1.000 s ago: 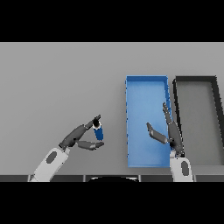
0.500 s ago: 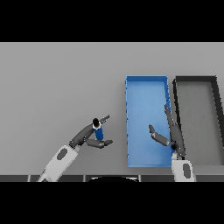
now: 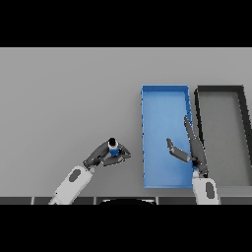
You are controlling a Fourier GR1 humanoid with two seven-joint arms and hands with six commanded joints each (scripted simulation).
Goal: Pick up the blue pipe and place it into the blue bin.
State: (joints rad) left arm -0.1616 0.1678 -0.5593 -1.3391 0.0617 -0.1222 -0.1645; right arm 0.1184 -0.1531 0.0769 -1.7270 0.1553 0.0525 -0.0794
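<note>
One short blue pipe (image 3: 114,150) sits clamped in my left hand (image 3: 104,156), thumb and fingers curled round it, near the table's (image 3: 59,98) front edge. It looks to stand about upright, dark end up, though I can't fix its long axis. The blue bin (image 3: 165,91) lies at three o'clock, just beside it. My right hand (image 3: 189,147) hovers over the bin, fingers straight and apart. A black bin (image 3: 219,89) sits beyond.

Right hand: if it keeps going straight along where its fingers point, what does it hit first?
The right hand points up the view, slightly left, over the blue bin. First in line looks like the bin's far wall; the hand's height is unclear, so it might pass over.
</note>
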